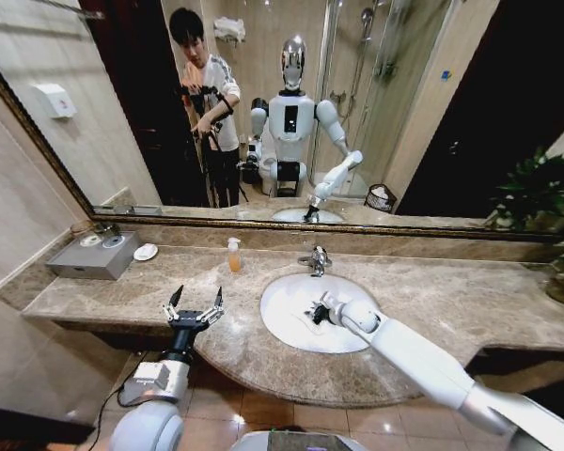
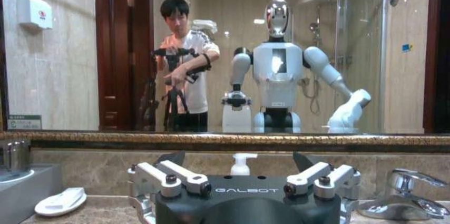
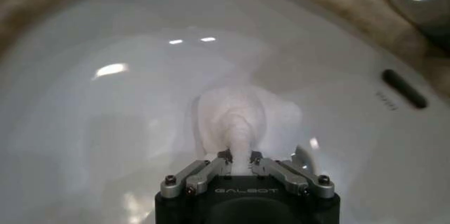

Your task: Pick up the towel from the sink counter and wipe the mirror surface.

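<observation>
The white towel (image 3: pixel 243 116) lies bunched in the oval white basin (image 1: pixel 280 329) of the marble sink counter (image 1: pixel 451 301). My right gripper (image 1: pixel 317 310) reaches down into the basin and is shut on a raised fold of the towel (image 3: pixel 239 158). My left gripper (image 1: pixel 195 301) hovers open over the counter's front edge, left of the basin, and faces the mirror (image 1: pixel 263 94). In the left wrist view its spread fingers (image 2: pixel 176 174) frame the mirror (image 2: pixel 351 50), which reflects the robot.
A chrome faucet (image 1: pixel 317 260) stands behind the basin. An orange soap bottle (image 1: pixel 233 255) and a white soap dish (image 1: pixel 146 252) sit to its left, with a grey tray box (image 1: pixel 92 256) in the far left corner. A plant (image 1: pixel 545 197) stands at the right end.
</observation>
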`<state>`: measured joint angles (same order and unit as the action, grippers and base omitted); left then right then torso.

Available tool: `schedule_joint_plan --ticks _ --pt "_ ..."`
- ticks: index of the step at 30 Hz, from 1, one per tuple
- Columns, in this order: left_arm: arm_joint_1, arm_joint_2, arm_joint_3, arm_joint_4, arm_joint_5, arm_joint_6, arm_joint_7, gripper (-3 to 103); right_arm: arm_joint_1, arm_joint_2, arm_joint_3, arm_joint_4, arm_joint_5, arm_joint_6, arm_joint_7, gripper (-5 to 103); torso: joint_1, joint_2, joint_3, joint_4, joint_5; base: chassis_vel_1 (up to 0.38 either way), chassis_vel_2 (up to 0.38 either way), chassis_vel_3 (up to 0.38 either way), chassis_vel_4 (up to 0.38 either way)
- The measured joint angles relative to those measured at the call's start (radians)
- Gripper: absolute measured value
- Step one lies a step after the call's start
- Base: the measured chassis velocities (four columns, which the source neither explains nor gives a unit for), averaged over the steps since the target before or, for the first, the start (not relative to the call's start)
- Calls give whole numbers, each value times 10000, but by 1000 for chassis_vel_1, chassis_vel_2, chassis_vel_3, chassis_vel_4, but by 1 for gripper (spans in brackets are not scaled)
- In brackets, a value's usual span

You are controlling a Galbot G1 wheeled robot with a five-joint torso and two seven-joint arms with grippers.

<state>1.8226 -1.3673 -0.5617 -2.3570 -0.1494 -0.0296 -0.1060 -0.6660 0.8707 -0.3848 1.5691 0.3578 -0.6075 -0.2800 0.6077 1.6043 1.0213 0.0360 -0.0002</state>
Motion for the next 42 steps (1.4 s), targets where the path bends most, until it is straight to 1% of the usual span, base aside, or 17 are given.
schedule_joint_plan --ticks 2,4,8,11,13,14,16,18,20,24,27,28,30,33,35,37,42 --pt "0 0 0 0 0 0 0 100 -66 -90 -25 126 -12 14 -5 9 0 0 0 -2 0 0 0 0 0" --pt "0 0 0 0 0 0 0 100 -349 -353 -154 672 -84 114 25 9 -1 0 0 -5 2 0 0 0 0" --pt "0 0 0 0 0 0 0 100 -390 -446 -184 887 -71 127 78 9 -1 0 0 1 0 0 0 0 0" --pt "-1 0 0 0 0 0 0 100 -222 -402 -108 553 -97 213 37 9 -1 0 0 2 4 0 0 0 0" --pt "0 0 0 0 0 0 0 100 62 -425 50 27 -98 414 -235 9 -1 0 0 3 1 0 0 0 0" --pt "0 0 0 0 0 0 0 100 62 -425 50 27 -98 414 -235 9 -1 0 0 3 1 0 0 0 0" --pt "0 0 0 0 0 0 0 100 182 -481 129 -337 -129 661 -441 9 -1 0 0 2 1 0 0 0 0" --pt "0 0 0 0 0 0 0 100 279 -554 280 -847 -256 1121 -573 9 0 0 1 0 2 0 0 0 0" --pt "0 0 0 0 0 0 0 100 275 -591 355 -942 -292 1189 -605 9 0 0 0 0 2 0 0 0 0" --pt "-1 0 -1 0 0 0 0 100 4 -857 431 -817 -352 1261 -642 9 0 0 0 2 2 0 0 0 0" --pt "0 0 0 0 0 0 0 100 -615 -1414 387 -27 -328 1261 -637 9 -1 0 -1 -3 0 0 0 0 0" --pt "0 0 0 0 0 0 0 100 -615 -1414 387 -27 -328 1261 -637 9 -1 0 -1 -3 0 0 0 0 0" --pt "0 0 0 0 0 0 -1 100 -920 -1684 432 340 -262 1227 -643 9 -2 1 -1 -4 1 0 0 0 0" --pt "-1 0 0 0 0 0 0 100 -931 -1706 534 200 -299 1264 -651 9 -2 1 -1 1 1 0 0 0 0" --pt "0 0 0 0 0 0 0 100 -810 -1626 668 -221 -407 1333 -661 9 -2 1 -1 0 4 0 0 0 0" --pt "0 0 0 0 0 0 0 100 -505 -1457 982 -1040 -652 1421 -780 9 -1 0 -1 3 3 0 0 0 0" --pt "-1 0 0 0 0 0 0 100 -409 -1404 1364 -1538 -757 1465 -805 9 -1 0 0 4 3 0 0 0 0"
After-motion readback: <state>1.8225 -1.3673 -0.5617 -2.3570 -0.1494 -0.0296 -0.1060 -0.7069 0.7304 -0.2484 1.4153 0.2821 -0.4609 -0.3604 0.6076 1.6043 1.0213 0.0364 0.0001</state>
